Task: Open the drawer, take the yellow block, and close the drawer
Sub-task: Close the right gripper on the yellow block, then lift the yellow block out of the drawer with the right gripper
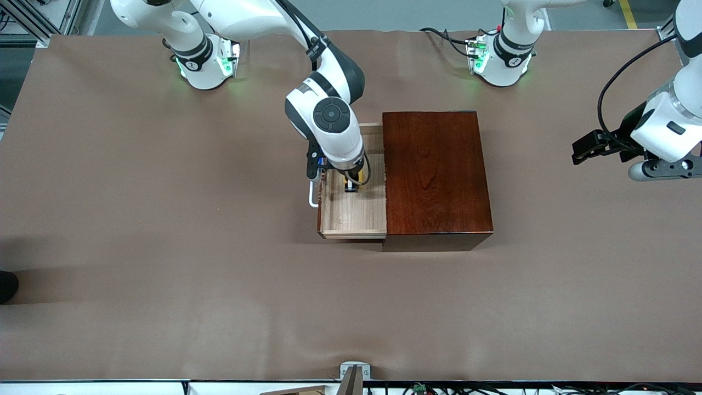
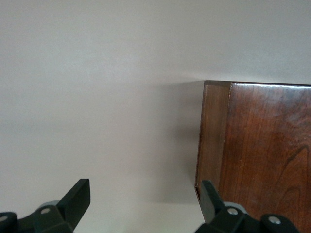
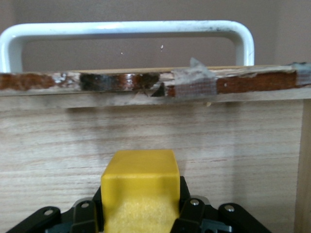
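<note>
Two steps remain: we hold the yellow block [image 3: 139,187] clamped in the right gripper [image 1: 351,186], jaws closed on it, low inside the open drawer [image 1: 351,211]. Next we lift it clear, then push the handle [image 1: 312,195]. That handle faces the right arm's end; the drawer slides along that line. Our left gripper [image 2: 146,204] waits open beside the box [image 1: 433,175].

Right gripper [image 3: 141,221] clamped on yellow block [image 3: 140,191] over pale drawer [image 3: 155,141] floor, white handle [image 3: 126,34] past taped, chipped front edge.
</note>
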Motion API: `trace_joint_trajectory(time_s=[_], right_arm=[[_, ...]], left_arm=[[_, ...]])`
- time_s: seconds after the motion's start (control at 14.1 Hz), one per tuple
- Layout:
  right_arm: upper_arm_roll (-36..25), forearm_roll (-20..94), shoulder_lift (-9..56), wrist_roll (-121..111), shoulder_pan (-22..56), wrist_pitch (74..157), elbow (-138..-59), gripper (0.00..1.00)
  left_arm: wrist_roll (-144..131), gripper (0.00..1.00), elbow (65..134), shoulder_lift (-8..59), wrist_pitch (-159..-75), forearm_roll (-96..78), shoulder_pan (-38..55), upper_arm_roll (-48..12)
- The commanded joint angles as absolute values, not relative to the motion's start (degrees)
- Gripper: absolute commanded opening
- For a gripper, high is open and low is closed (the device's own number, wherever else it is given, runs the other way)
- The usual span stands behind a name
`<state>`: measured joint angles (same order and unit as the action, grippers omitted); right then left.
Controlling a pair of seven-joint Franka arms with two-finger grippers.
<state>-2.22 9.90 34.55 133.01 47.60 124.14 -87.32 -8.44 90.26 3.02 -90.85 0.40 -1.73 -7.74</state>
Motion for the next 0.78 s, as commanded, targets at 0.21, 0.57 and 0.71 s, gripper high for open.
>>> trace_joint_trajectory(time_s=[0.21, 0.57, 0.71], right_arm=[[-2.72, 10.11, 28.49, 124.30, 46.06, 118.84, -86.66, 0.00], [-2.64, 10.11, 23.48, 114.20, 41.32, 113.05, -86.48, 0.00], [-2.64, 10.19, 21.89, 108.40, 38.95, 110.31, -86.57, 0.00]], left_arm=[[-7.38, 1.00, 90.88, 2.29, -90.62, -0.18, -2.55, -8.09], [-7.38, 1.00, 90.79, 2.46, -90.53, -0.18, -2.64, -8.09], [-7.21, 1.00, 90.36, 2.29, -90.53, -0.26, -2.64, -8.00]])
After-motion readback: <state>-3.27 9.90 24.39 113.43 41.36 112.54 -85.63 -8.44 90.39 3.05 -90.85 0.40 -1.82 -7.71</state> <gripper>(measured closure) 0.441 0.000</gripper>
